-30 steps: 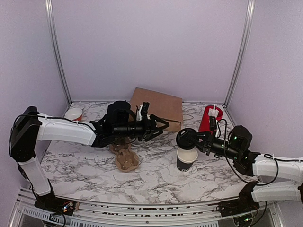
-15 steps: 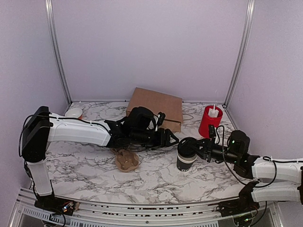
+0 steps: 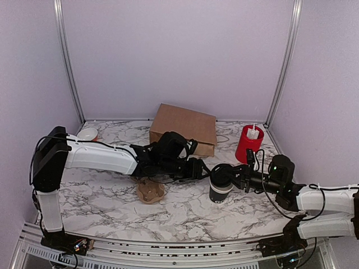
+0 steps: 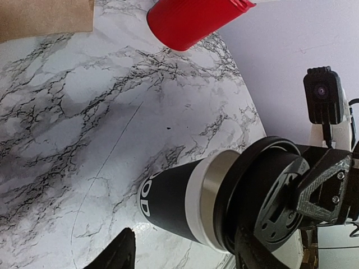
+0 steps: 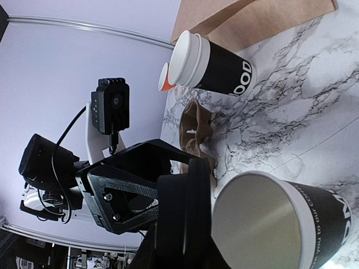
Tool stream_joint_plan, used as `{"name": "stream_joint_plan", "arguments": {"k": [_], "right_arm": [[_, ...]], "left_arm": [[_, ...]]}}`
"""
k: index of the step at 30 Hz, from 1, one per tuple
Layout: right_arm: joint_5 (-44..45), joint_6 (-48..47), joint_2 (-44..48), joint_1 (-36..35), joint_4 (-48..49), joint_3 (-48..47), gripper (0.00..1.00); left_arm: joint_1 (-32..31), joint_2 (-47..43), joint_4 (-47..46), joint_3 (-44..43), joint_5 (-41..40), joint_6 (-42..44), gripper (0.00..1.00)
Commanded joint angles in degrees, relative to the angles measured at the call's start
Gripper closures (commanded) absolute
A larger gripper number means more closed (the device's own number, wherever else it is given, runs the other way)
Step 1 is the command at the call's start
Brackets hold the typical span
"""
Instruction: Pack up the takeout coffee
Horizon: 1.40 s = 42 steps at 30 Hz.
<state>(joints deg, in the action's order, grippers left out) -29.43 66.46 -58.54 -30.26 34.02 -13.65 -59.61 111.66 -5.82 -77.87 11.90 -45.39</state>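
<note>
Jaws of the right gripper [image 3: 226, 175] clamp the round black plastic lid [image 4: 261, 179], tilted at the mouth of the small black paper cup [image 4: 168, 204] standing on the marble table [image 3: 101, 196]. The left gripper [image 3: 197, 168] gapes wide beside it. Levelling the lid before pressing should seat it.

my left arm [image 3: 101, 157] outstretched low, left claw [image 3: 199, 167] spread | my right claw [image 3: 223, 175] clamped, just beside left claw
</note>
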Motion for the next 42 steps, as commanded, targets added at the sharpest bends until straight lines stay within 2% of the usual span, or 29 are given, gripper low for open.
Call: {"name": "stream_joint_plan", "arguments": {"k": [1,28,42], "right_arm": [[-0.4,0.5,-0.2,0.7,1.7,0.4,0.9],[-2.3,3.3,-3.3,1.1,3.9,2.0,0.89],[-0.3,1.8,-0.8,1.3,0.0,2.1,0.85]], "left_arm": [[-0.7,1.4,1.9,-2.1,-0.5,1.3,0.39],[-1.0,1.4,3.5,-4.2,-1.4,2.6,0.38],[-2.7,4.9,11.4,-10.3,-5.6,7.4,0.37]]}}
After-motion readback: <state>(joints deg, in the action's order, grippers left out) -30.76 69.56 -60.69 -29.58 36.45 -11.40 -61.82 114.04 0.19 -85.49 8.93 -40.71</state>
